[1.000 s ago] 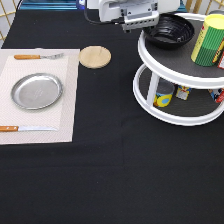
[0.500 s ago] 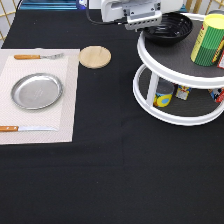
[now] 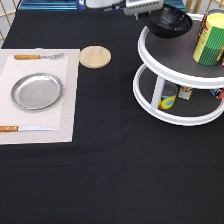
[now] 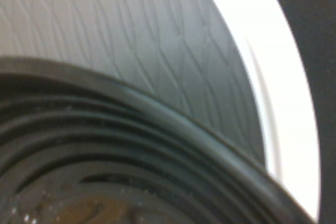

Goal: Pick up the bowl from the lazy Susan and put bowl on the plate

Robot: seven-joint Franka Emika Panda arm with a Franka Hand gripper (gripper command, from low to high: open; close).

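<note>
The gripper (image 3: 145,7) is cut off at the exterior view's top edge; it is closed. It sits at the rim of the bowl (image 3: 170,22), tilted over the lazy Susan (image 3: 172,60) upper tier. The wrist view shows the bowl's ribs (image 4: 97,165) close up. The plate (image 3: 37,90) lies bare.

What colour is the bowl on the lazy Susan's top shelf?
Glossy black, with ribbed inner walls; the bowl shows best in the exterior view.
</note>
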